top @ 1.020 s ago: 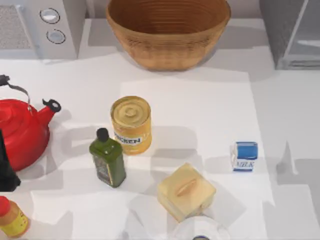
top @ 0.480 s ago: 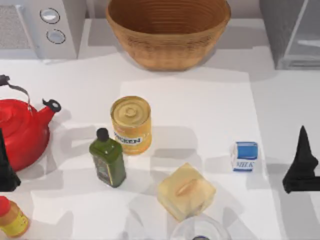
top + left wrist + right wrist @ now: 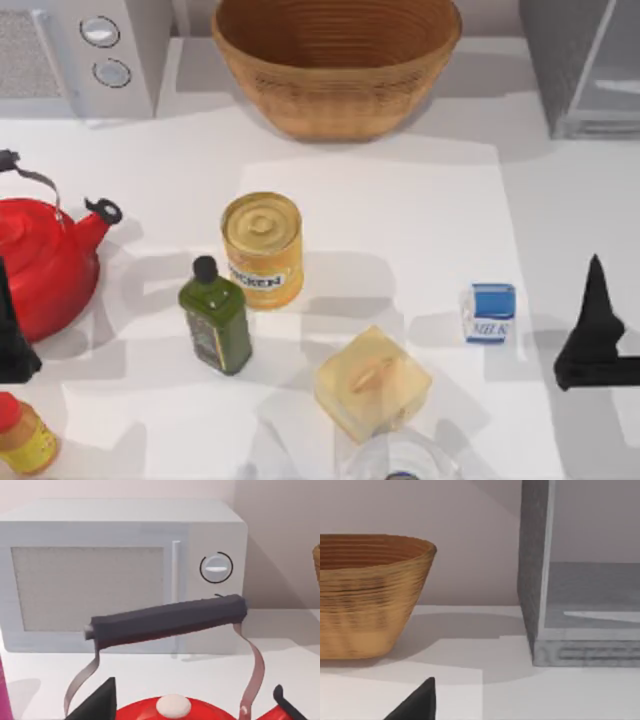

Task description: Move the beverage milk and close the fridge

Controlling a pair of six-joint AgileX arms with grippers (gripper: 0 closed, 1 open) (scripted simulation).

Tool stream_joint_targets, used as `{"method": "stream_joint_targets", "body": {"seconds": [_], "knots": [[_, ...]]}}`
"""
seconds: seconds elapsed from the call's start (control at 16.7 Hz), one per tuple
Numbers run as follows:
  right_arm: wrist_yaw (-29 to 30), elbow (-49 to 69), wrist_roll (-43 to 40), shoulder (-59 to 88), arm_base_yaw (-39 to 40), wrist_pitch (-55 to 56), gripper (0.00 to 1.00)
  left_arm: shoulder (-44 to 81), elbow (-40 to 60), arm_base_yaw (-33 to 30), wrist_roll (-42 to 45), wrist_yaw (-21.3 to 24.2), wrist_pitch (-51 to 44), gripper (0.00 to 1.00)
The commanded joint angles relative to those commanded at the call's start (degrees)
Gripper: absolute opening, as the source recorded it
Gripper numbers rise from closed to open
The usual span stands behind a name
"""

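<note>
The beverage milk [image 3: 488, 312], a small blue-and-white carton, stands upright on the white table at the right, behind the butter-like block and off to its right. My right gripper [image 3: 596, 295] is a black shape near the table's right edge, to the right of the carton and apart from it. The fridge [image 3: 585, 70] is a grey box at the back right corner. In the right wrist view the fridge [image 3: 580, 605] shows its pale inside past a grey panel. My left gripper [image 3: 8, 335] is parked at the left edge by the red kettle.
A wicker basket [image 3: 335, 60] stands at the back middle and a grey microwave [image 3: 80, 50] at the back left. A red kettle [image 3: 45, 260], green bottle [image 3: 215, 318], yellow can [image 3: 262, 248] and pale yellow block [image 3: 372, 382] stand left of the carton.
My right gripper has come into the top view from the right edge and edged left toward the milk carton. The carton and the left arm have stayed put.
</note>
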Motion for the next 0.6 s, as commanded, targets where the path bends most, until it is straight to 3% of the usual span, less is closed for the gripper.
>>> {"method": "stream_joint_targets", "body": {"seconds": [0.18, 0.6], "knots": [[-0.9, 3.7, 3.9, 3.6, 0.3, -3.6, 1.00, 0.0, 0.0, 0.0, 0.0, 0.0, 0.0, 1.00], [-6.5, 17.1, 23.3, 28.6, -0.2, -22.9, 1.00, 0.0, 0.0, 0.0, 0.0, 0.0, 0.0, 1.00]]}}
